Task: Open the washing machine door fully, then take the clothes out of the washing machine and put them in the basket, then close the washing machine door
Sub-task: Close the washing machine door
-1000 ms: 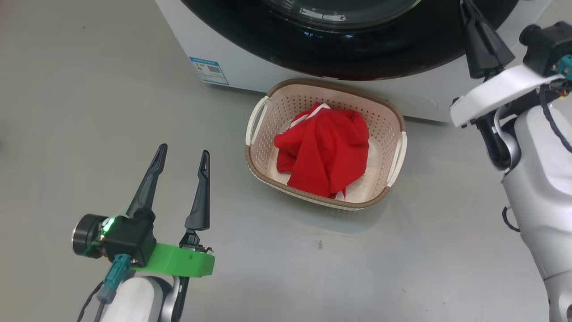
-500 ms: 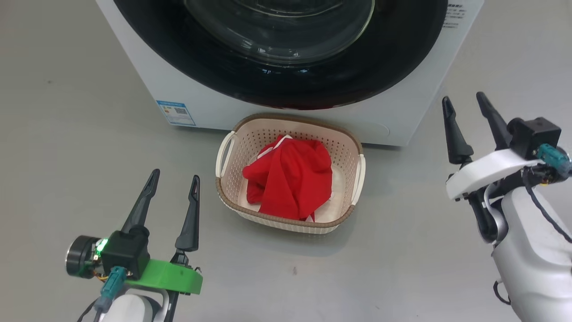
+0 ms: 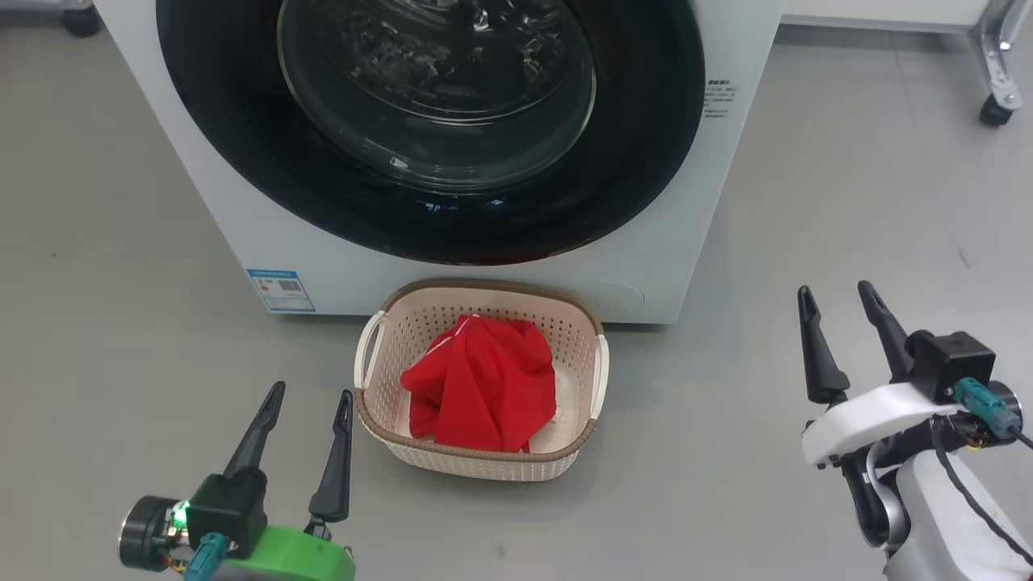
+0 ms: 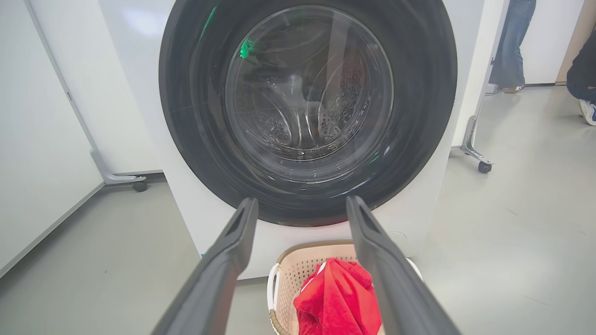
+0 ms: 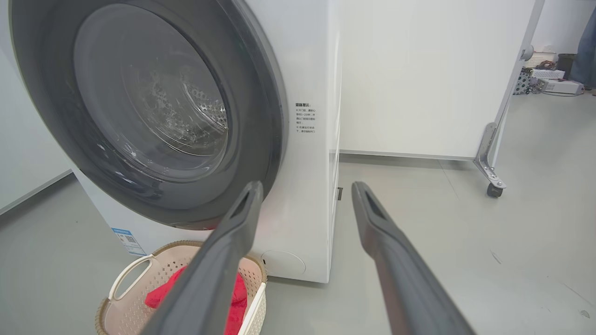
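Left gripper (image 3: 313, 393): lower left of the head view, as a second ago; fingers spread, grasping nothing.
Washing machine door (image 3: 646, 161): flat against the washing machine (image 3: 323, 274) across the upper middle, glass bowl facing out; looks shut (seam too fine to confirm a latch).
Basket (image 3: 476, 470): lower middle, just in front of the machine; seems to have slid down the frame, but only because the camera has moved.
Clothes (image 3: 480, 391): red heap inside the basket, same crumple as before.
Right gripper (image 3: 834, 289): a second ago high at upper right against the door's rim, fingers pinched together; now down at lower right, released, empty, well apart from the door.
Meaning: all three steps appear done; nothing left but to keep clear.
Floor (image 3: 121, 323): bare grey from the machine's left corner to the frame edge, free room for the left arm.
Nearest edge: basket's brown rim, near the left gripper's inner finger, not touching.
Right side: open floor past the machine's right corner as far as a caster (image 3: 997, 113) at upper right, well apart from the right gripper.
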Controlling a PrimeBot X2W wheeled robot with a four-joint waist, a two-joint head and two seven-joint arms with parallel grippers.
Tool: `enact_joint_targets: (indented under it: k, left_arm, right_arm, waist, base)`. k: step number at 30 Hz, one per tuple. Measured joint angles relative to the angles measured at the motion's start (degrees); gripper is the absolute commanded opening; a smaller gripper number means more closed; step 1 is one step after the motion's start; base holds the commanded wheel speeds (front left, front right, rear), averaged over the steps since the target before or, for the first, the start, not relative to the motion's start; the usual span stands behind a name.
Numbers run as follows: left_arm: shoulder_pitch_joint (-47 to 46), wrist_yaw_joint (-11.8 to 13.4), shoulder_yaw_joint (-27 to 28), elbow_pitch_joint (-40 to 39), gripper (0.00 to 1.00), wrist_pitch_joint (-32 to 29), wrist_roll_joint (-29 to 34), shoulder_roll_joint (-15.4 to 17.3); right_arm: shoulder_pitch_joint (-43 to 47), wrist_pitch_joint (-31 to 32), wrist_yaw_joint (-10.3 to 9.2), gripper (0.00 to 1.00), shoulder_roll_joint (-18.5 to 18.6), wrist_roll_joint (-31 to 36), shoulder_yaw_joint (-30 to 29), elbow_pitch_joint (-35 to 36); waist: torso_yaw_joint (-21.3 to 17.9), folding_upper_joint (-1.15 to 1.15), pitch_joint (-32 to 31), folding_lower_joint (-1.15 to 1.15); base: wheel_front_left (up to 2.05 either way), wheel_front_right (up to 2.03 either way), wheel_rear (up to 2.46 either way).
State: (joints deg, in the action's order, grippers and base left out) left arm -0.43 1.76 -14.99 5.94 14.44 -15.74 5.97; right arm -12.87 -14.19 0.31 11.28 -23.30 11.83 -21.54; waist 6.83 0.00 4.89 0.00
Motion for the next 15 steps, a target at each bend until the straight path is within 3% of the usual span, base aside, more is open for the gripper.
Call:
enact_joint_targets:
  k: [3, 15]
  left_arm:
    - [1.2, 0.0, 0.1, 0.1, 1.0, 0.0, -0.4, 0.0]
    - [2.1, 0.0, 0.0, -0.4, 1.0, -0.3, -0.6, 0.3]
  right_arm:
    - [2.5, 0.0, -0.08, 1.0, -0.1, 0.7, 0.2, 1.6]
    - [11.1, 0.0, -3.48, 1.0, -0.7, 1.3, -1.0, 9.4]
  waist:
    - [-1.0, 0.0, -1.4, 0.0]
    - [-3.7, 0.0, -3.6, 0.0]
  base:
    - [0.0, 0.0, 0.0]
    - [0.0, 0.0, 0.0]
